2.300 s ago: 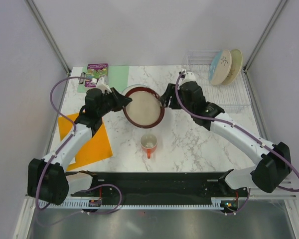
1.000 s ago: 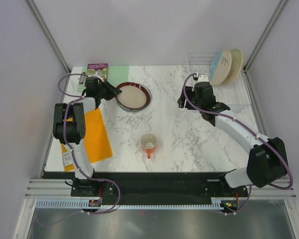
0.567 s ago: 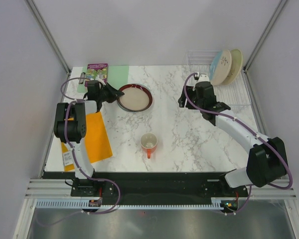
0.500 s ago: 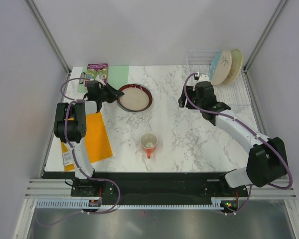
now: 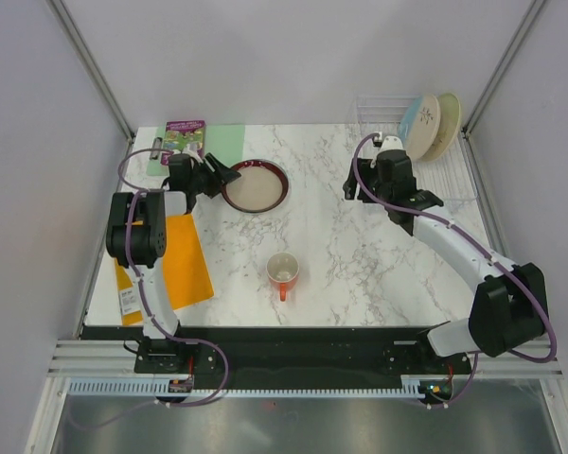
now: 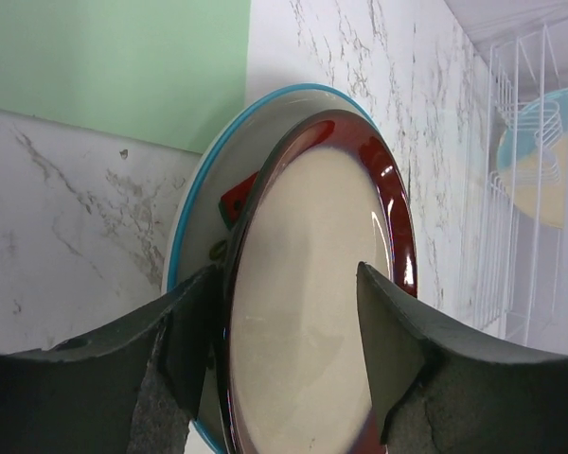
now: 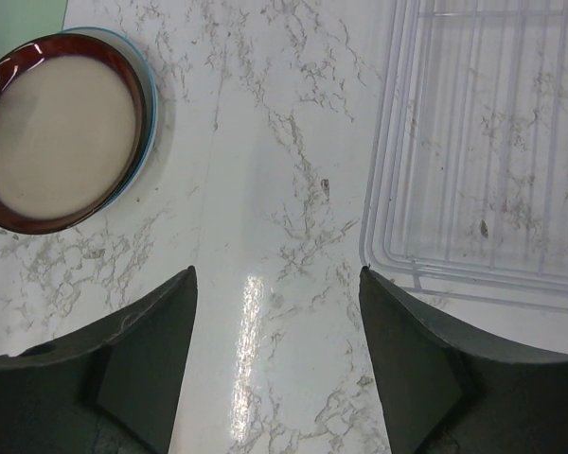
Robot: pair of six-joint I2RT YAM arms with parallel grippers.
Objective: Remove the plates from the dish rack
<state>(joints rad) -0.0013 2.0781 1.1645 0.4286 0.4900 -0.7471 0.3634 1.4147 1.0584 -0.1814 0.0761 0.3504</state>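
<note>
The maroon-rimmed plate (image 5: 256, 185) with a tan centre lies flat on a white, blue-edged plate (image 6: 201, 194) at the table's back left. My left gripper (image 5: 223, 175) is open, its fingers straddling the maroon plate's (image 6: 312, 303) left rim, one on each side of it. Two plates stand on edge in the dish rack (image 5: 445, 184) at the back right: a cream one with sprigs (image 5: 418, 126) and a pale yellow one (image 5: 448, 123). My right gripper (image 5: 352, 186) hovers open and empty over bare marble just left of the rack (image 7: 492, 142).
An orange-red mug (image 5: 282, 272) stands at the table's middle front. A green mat (image 5: 225, 142) with a printed packet (image 5: 185, 135) lies at the back left. An orange mat (image 5: 175, 260) lies along the left side.
My left gripper was shut on the maroon plate's rim and has now opened, leaving the plate lying on the blue-edged one. The right gripper has shifted slightly toward the rack.
</note>
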